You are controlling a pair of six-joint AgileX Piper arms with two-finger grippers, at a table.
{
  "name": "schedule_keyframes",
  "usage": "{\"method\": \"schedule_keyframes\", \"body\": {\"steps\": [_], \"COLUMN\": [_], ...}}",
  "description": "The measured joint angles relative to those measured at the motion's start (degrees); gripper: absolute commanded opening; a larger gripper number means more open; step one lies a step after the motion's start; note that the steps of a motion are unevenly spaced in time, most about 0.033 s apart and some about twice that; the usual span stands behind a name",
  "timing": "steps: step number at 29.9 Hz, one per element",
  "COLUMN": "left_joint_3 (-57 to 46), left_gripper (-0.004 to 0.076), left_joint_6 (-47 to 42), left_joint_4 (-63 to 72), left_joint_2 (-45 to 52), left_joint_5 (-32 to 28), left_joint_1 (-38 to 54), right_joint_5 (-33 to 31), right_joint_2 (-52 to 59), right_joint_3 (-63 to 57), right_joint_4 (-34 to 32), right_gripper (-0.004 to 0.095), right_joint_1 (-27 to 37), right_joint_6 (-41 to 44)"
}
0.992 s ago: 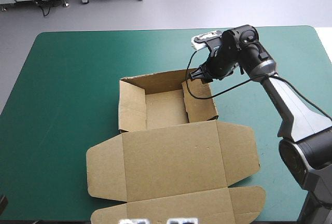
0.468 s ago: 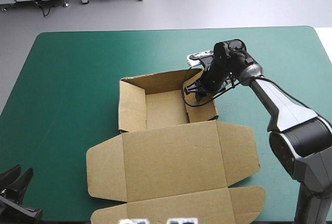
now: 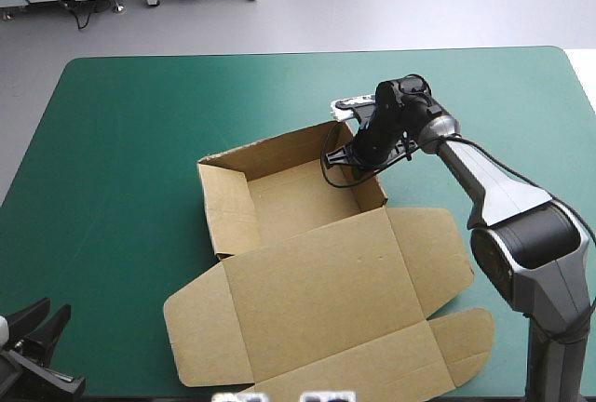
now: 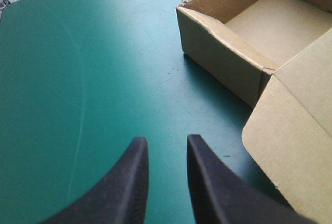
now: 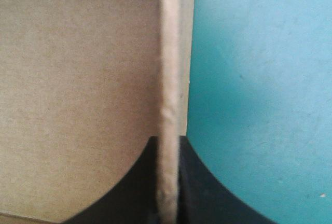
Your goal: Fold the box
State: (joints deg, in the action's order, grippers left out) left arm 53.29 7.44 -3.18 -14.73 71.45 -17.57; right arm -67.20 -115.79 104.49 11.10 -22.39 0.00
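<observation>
Near the table's (image 3: pixel 140 123) middle, the box (image 3: pixel 317 262), an open tray, has swung round since just before; the right gripper (image 3: pixel 355 161) clamps its right wall, apparently repositioning it. At the near-left corner the left gripper (image 4: pixel 163 149) idles, fingers narrowly apart.

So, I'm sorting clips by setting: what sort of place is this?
Likely a robotics lab bench: a table under a teal-green cover, a half-folded brown box, and the right gripper shut on its wall.
</observation>
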Motion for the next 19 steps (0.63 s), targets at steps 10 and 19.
{"method": "schedule_keyframes", "body": {"steps": [10,19], "left_joint_3": [0.0,0.0], "left_gripper": [0.0186,0.0186], "left_joint_6": [1.03,1.03], "left_joint_4": [-0.19,-0.23], "left_joint_2": [0.0,0.0], "left_joint_5": [0.0,-1.56], "left_joint_1": [0.0,0.0], "right_joint_5": [-4.05,-4.45], "right_joint_2": [8.45,22.91], "right_joint_3": [18.22,9.95], "right_joint_4": [-16.07,-20.07], "right_gripper": [0.0002,0.0], "right_joint_1": [5.16,29.7], "right_joint_6": [2.62,1.83]}}
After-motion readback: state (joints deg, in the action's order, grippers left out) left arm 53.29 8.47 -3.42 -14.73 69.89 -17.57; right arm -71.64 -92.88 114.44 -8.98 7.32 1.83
